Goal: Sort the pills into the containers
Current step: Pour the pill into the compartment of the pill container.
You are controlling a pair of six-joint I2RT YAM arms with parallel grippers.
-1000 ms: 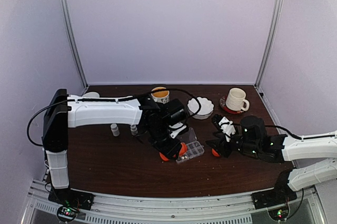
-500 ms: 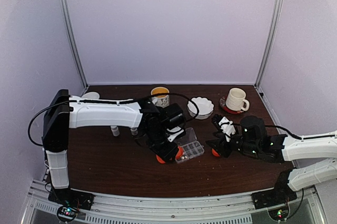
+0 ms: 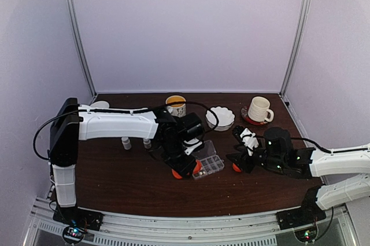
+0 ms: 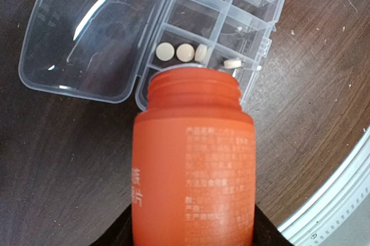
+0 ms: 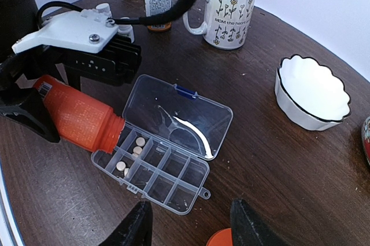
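Four pale round pills point(image 4: 185, 52) lie in the clear plastic compartment box point(image 4: 276, 11), centre frame. Since a second ago the left gripper point(image 4: 193, 231), clamped on the tilted orange plastic bottle point(image 4: 193, 159), has edged left, so pouring likely goes on. Lower right, the right gripper point(image 5: 191, 223) flanks an orange cap point(image 5: 222, 237) with half-spread fingers; whether it grips is unclear. The hinged lid point(image 4: 75, 43) lies open, obstructing nothing.

Soft, even, fairly bright light fills the booth. The pale walls read faintly lilac, and no hard shadows fall. The dark table point(image 3: 115, 182) swallows light, and the top view is too coarse for small detail. Close to the left wrist lens, the orange bottle point(image 4: 193, 159) shows soft, hazy print. White glare streaks the pill box point(image 5: 173, 104) on its open lid. The white bowl point(image 5: 315, 92) is nearly blown out. The jaws of the right gripper point(image 5: 188, 208) are blurred dark shapes.
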